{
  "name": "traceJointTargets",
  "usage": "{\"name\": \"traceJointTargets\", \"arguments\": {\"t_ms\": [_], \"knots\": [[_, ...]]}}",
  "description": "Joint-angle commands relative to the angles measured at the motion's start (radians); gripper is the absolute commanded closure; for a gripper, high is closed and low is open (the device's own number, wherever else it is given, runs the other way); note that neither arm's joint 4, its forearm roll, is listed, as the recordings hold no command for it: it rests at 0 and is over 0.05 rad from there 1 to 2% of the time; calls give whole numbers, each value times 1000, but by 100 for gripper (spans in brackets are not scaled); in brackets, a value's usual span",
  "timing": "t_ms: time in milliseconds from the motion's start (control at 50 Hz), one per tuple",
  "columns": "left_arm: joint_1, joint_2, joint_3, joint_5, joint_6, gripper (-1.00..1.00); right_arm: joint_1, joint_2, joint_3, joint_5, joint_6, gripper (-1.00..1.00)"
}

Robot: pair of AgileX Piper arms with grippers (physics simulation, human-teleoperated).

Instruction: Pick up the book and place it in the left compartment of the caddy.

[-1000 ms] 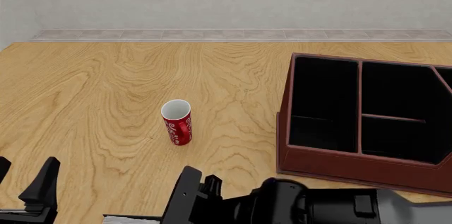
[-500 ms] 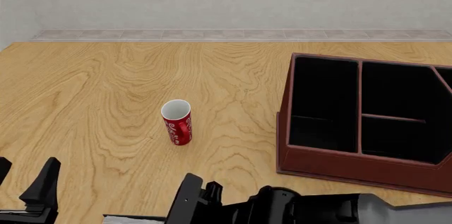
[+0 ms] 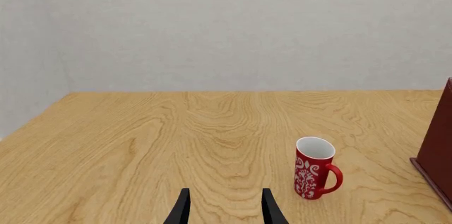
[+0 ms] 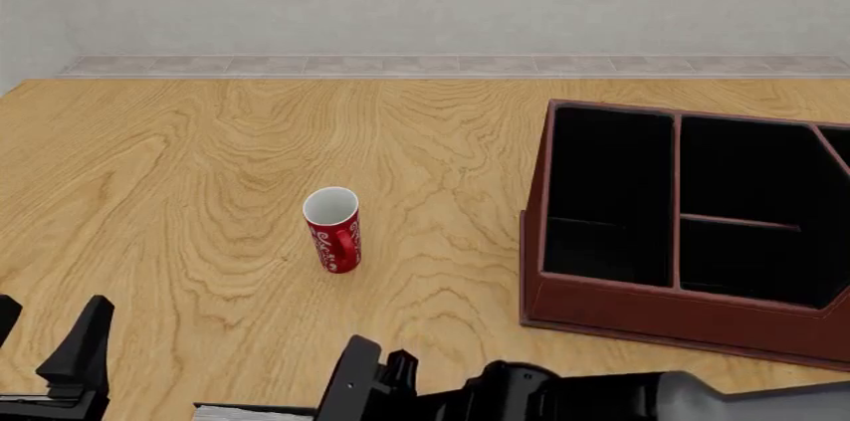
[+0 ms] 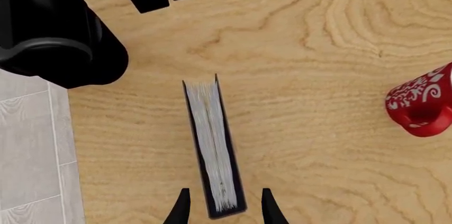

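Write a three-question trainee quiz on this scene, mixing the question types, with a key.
1. True or false: the book lies flat on one cover.
2. Which gripper's fingers straddle the book? A) left gripper B) right gripper
3. Fill in: the red mug stands to the ___ of the caddy in the front view.

Key:
1. False; it stands on edge, page edges facing the right wrist camera.
2. B
3. left

No readable text anywhere; red mug (image 3: 314, 169) carries only white swirl pattern, left of centre in the front view.
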State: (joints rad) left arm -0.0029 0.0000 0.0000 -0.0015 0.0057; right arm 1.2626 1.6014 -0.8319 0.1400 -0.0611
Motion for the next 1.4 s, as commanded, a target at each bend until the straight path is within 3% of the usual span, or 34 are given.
{"name": "traceJointTargets", "arguments": {"t_ms": [20,420,440,780,1400], "knots": [[-1,0,0,-5,4,-100,3,8,7,-13,2,-100],[-1,0,0,-1,0,-100,-1,28,7,-33,3,-100],[-1,0,0,-2,1,-100,-2,28,7,-33,2,100],[0,0,0,4,-4,-100,0,22,8,-26,7,100],[-1,0,0,3,-3,-100,-57,-151,-88,219,-66,100]]}}
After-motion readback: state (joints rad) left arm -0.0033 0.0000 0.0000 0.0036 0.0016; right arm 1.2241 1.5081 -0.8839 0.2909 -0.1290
